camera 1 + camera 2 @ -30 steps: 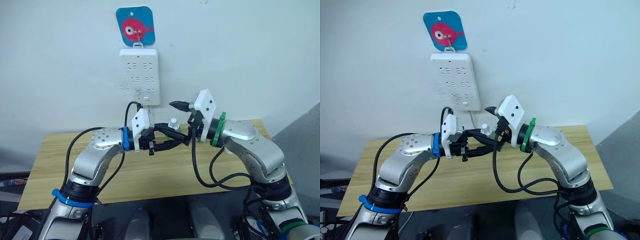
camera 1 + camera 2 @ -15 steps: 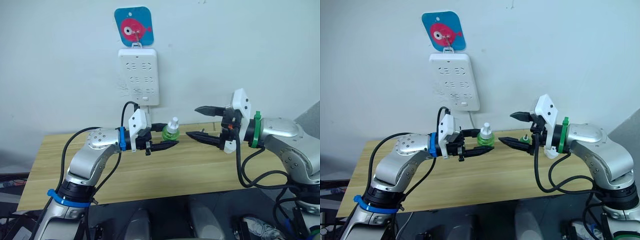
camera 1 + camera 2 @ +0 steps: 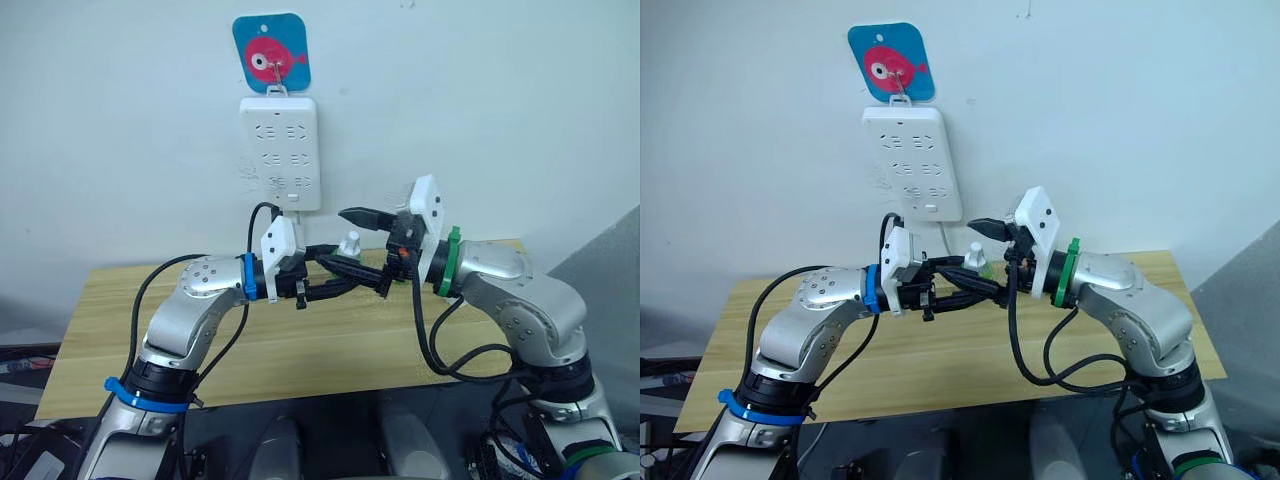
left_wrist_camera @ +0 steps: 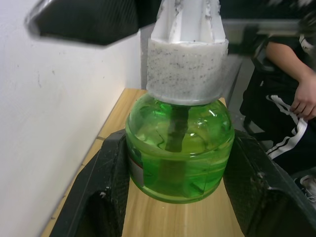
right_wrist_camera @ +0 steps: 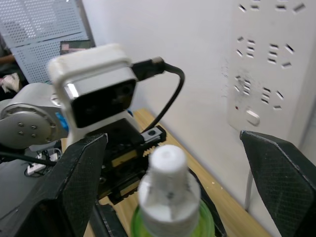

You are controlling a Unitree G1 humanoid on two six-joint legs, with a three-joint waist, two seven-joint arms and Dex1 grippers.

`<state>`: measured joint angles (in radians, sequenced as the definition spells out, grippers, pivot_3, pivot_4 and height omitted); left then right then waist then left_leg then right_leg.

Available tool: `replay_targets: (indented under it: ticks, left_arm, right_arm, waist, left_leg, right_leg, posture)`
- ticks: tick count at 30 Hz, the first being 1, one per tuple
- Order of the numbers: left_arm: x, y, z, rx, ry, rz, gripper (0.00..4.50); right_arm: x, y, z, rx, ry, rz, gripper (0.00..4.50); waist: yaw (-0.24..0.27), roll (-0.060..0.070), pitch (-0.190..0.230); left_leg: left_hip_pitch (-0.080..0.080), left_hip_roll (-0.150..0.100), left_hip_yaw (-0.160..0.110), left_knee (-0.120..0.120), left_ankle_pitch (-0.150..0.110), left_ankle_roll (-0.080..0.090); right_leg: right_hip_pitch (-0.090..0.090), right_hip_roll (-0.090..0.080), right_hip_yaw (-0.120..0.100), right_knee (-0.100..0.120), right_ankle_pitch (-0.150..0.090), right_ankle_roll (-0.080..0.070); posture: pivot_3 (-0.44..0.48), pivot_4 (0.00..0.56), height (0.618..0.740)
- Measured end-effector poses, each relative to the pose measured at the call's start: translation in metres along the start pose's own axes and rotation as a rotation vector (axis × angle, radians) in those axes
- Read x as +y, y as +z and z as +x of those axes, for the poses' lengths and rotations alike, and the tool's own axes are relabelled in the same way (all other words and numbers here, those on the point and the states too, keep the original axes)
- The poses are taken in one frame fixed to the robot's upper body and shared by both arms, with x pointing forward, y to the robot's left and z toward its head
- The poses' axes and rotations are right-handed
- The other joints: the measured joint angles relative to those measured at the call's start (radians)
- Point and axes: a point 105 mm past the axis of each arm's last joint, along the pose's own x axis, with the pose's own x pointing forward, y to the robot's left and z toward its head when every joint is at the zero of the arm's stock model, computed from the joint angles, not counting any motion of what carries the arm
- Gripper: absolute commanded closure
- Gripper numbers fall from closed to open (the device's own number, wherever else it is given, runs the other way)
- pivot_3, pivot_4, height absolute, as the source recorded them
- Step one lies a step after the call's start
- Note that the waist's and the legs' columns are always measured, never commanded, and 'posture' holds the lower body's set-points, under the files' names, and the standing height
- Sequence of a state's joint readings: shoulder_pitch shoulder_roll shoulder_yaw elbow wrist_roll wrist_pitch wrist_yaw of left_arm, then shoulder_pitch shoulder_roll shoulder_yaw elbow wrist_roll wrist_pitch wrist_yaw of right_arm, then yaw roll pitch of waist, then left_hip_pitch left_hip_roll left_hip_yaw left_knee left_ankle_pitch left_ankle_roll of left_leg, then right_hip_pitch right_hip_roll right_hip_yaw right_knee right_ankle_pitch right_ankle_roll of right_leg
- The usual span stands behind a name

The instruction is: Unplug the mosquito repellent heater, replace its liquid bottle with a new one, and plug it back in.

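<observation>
In the middle of the frame, the left gripper (image 3: 335, 272) holds a green bottle (image 4: 178, 148) with a white cap (image 5: 169, 190). Its two black fingers (image 4: 111, 187) pinch the bottle's round sides above the desk (image 3: 110, 320). The right gripper (image 3: 368, 248) comes in from the right, its fingers (image 5: 76, 185) spread wide on both sides of the cap, not touching it. A white power strip (image 3: 279, 152) hangs on the wall near the top middle, under a blue fish tag (image 3: 270, 52).
</observation>
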<state>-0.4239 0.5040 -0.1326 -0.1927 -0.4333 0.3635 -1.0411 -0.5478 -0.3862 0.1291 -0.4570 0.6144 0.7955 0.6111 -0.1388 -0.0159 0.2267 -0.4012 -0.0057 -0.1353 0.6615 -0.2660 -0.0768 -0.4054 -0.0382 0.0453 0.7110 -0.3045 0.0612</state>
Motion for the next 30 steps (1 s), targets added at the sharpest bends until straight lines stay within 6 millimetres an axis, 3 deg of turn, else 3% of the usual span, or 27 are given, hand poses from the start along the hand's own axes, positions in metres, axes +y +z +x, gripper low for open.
replay_targets:
  ticks: [5, 12, 16, 21, 25, 28, 30]
  left_arm:
    - [0.000, 0.000, 0.001, -0.005, 0.004, -0.003, 2.19]
    - [0.000, 0.001, 0.001, -0.009, 0.006, -0.004, 2.19]
    - [0.000, 0.001, 0.001, -0.010, 0.006, -0.003, 2.19]
    - [0.000, 0.001, 0.001, -0.011, 0.003, 0.000, 2.19]
    - [0.000, 0.002, 0.002, -0.015, 0.000, 0.001, 2.19]
    - [0.000, 0.002, 0.002, -0.016, 0.000, 0.001, 2.19]
    - [0.000, 0.002, 0.002, -0.016, 0.000, 0.001, 2.19]
  right_arm:
    - [-0.012, -0.001, -0.019, 0.033, -0.034, 0.016, 0.00]
    - [-0.010, -0.009, -0.057, 0.165, -0.017, 0.014, 0.00]
    - [-0.006, -0.003, -0.064, 0.175, 0.012, -0.004, 0.00]
    - [0.001, 0.013, -0.043, 0.081, 0.038, -0.008, 0.00]
    - [0.007, 0.011, -0.025, 0.055, 0.058, 0.017, 0.00]
    - [0.007, 0.011, -0.020, 0.055, 0.071, 0.023, 0.61]
    - [0.006, 0.011, -0.019, 0.055, 0.077, 0.029, 1.34]
  waist:
    - [0.001, 0.000, 0.000]
    - [0.002, 0.000, 0.000]
    - [0.000, 0.000, 0.000]
    - [-0.005, 0.000, 0.000]
    - [0.001, 0.000, -0.001]
    - [0.001, 0.000, -0.001]
    - [0.000, 0.000, -0.001]
  left_leg:
    - [0.000, 0.000, 0.000, 0.000, 0.000, 0.000]
    - [0.000, 0.000, 0.001, 0.000, 0.000, 0.000]
    - [0.000, 0.000, 0.001, 0.000, 0.000, 0.000]
    - [0.000, 0.001, 0.001, 0.000, 0.000, 0.000]
    - [-0.001, -0.001, 0.000, 0.000, 0.000, 0.000]
    - [-0.001, -0.001, 0.000, 0.000, 0.000, 0.000]
    - [0.000, 0.000, 0.000, 0.000, 0.000, 0.000]
  right_leg:
    - [0.000, 0.000, 0.000, 0.000, 0.000, 0.000]
    - [0.000, 0.000, 0.000, -0.001, 0.000, 0.000]
    - [0.000, 0.001, 0.000, 0.000, 0.000, 0.000]
    - [0.000, 0.001, 0.000, 0.000, 0.000, 0.000]
    - [0.000, 0.000, 0.000, 0.000, 0.000, 0.000]
    - [0.000, -0.001, 0.000, -0.001, 0.000, 0.000]
    - [0.000, 0.000, 0.000, -0.001, 0.000, 0.000]
  posture:
    - [-0.156, 0.162, 0.734]
    - [-0.162, 0.163, 0.734]
    - [-0.167, 0.161, 0.734]
    - [-0.166, 0.158, 0.734]
    - [-0.160, 0.157, 0.734]
    - [-0.155, 0.157, 0.734]
    - [-0.154, 0.158, 0.734]
